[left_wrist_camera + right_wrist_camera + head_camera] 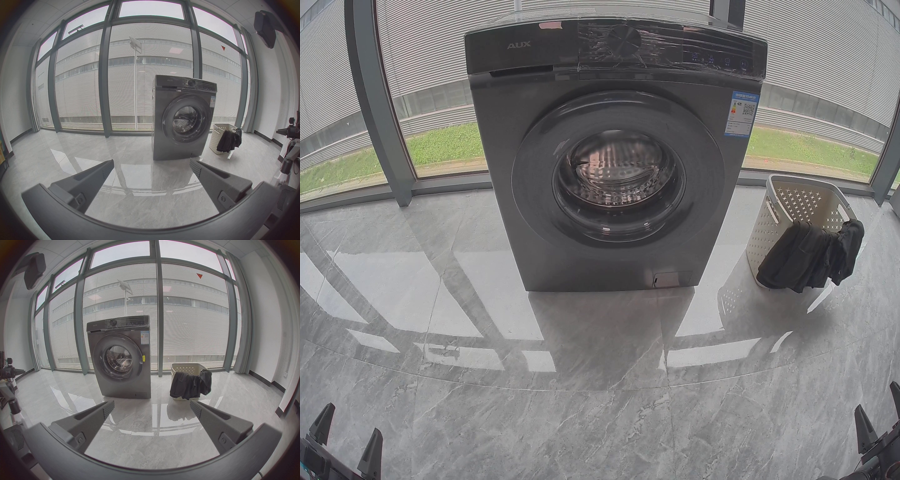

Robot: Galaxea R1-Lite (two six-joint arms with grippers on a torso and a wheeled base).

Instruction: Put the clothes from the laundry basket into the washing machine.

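— What is sitting closest?
— Two grippers: the left gripper (pixel 151 165) and the right gripper (pixel 152 405) are both gaping wide, gripping nothing.
— And the containers?
— One white laundry basket (pixel 794 200) is standing just right of one washing machine (pixel 612 162). Dark clothes (pixel 806 256) are hanging over the basket's front rim; I cannot tell how many pieces.

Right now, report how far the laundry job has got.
Done: nothing; the drum looks empty. In hand: nothing; left tool and right tool are open and empty, well short of the washing machine. Left: dark clothes drape over the laundry basket rim, and the door looks shut.
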